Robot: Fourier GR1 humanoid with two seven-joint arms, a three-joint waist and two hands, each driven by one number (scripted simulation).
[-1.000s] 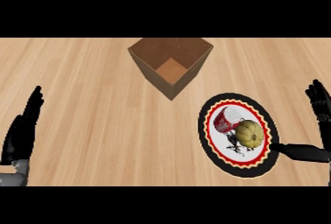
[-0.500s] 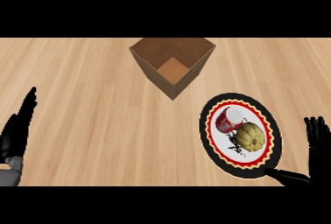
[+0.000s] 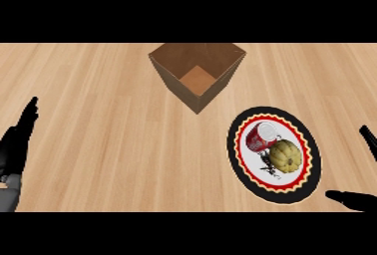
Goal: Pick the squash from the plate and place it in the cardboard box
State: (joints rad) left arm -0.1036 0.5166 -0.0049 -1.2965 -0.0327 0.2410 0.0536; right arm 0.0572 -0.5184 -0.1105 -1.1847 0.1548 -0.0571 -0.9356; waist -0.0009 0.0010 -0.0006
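**Ana:** Sitting on the plate [image 3: 242, 149], toward its right side, the squash [image 3: 285, 155] looks like a small, ribbed, yellow-green gourd. It is probably stiff and hard-skinned, so it should not give under the fingers, and it seems light for its bulk. The rounded skin could be slippery.

**Ben:** Where should the robot take hold?

**Ana:** Across its widest part, fingers on one flank and thumb on the other, so the ribs help to seat them. A red and white can [image 3: 261, 135] stands upright just beside it on the upper left, touching or nearly so. That side is crowded; the lower right side is freer.

**Ben:** Which way does it point?

**Ana:** It is only slightly longer than wide. Its long axis seems to run from the plate's upper left toward its lower right, but no stem end can be made out.

**Ben:** And the hands?

**Ana:** The right hand [image 3: 352, 198] shows only in part at the counter's [image 3: 110, 124] lower right corner, near the plate's rim; thumb and a finger are spread well apart and hold nothing. The left hand [image 3: 16, 147] rests open at the left edge, fingers up, also empty.

**Ben:** The target?

**Ana:** The cardboard box [image 3: 177, 74] stands open near the far edge, well apart from the plate.
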